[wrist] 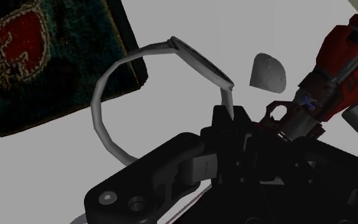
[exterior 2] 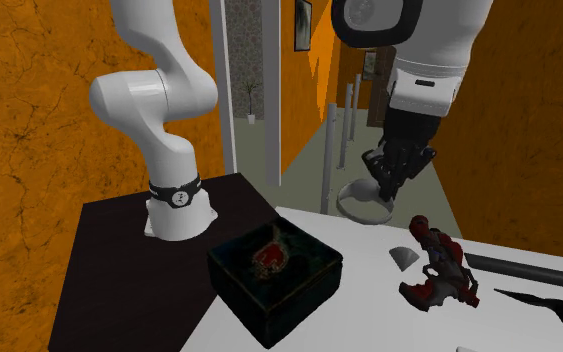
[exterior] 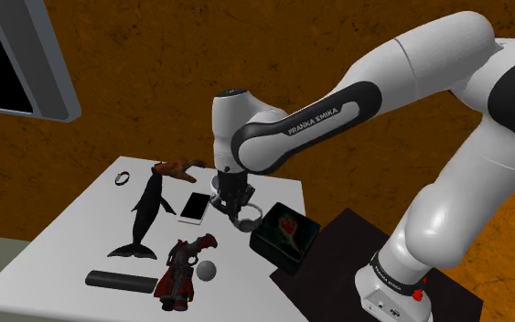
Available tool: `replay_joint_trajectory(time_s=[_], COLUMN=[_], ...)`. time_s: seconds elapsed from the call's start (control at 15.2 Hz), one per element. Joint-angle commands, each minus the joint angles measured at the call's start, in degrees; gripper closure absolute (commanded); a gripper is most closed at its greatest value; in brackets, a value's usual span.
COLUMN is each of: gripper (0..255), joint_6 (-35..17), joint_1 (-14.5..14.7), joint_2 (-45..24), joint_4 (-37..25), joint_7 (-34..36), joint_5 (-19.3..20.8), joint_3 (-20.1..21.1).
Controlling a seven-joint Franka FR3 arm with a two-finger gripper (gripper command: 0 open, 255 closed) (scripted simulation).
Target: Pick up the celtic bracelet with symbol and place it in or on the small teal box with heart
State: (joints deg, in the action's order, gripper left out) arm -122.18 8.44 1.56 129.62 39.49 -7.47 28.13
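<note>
Bracelet [wrist: 199, 60] just beside box [wrist: 44, 63], over table [wrist: 184, 19]

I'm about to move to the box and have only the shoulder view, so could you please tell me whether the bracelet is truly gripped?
Observer: Yes. The wrist view shows the jaws shut on one side of the bracelet, with the rest of the loop jutting out ahead of them.
Operator: Thank you. Is it over the box yet?
Observer: Not yet. Through the loop, the wrist view shows just a corner of the box; the rest is bare table.
Operator: And is it off the table?
Observer: It looks so. In the second exterior view it hangs beneath the jaws, seemingly clear of the surface.
</note>
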Motion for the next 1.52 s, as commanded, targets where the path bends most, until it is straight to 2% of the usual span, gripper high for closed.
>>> replay_joint_trajectory(time_s=[0.0, 0.33, 0.59, 1.45], gripper=[255, 255, 255, 255], joint_6=[-0.1, 0.9, 3.2, -9.8], joint_1=[-0.9, -1.4, -1.8, -2.0], joint_2=[4.5, 15.3, 25.5, 17.1], joint_4=[4.5, 14.5, 23.0, 27.7], joint_7=[-3.5, -10.7, -16.8, -16.9], joint_5=[-2.2, -6.0, -7.1, -7.5], joint_3=[-1.1, -4.7, -8.9, -7.0])
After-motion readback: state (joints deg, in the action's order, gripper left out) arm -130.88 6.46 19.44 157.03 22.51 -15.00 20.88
